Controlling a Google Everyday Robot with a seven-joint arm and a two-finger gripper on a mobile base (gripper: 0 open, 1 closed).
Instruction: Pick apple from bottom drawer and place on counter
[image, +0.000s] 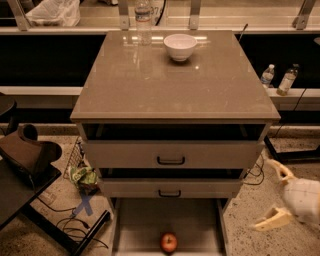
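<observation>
The apple is small and red-orange and lies on the floor of the bottom drawer, which is pulled out at the lower edge of the camera view. The counter is the glossy grey-beige top slab above. My gripper is at the lower right, beside the cabinet and to the right of the drawer, well apart from the apple. Its two pale fingers stand spread apart with nothing between them.
A white bowl and a clear bottle stand at the counter's far edge. Two upper drawers with black handles stick out slightly. A dark chair, cables and green litter are on the left floor. Two bottles stand on the right ledge.
</observation>
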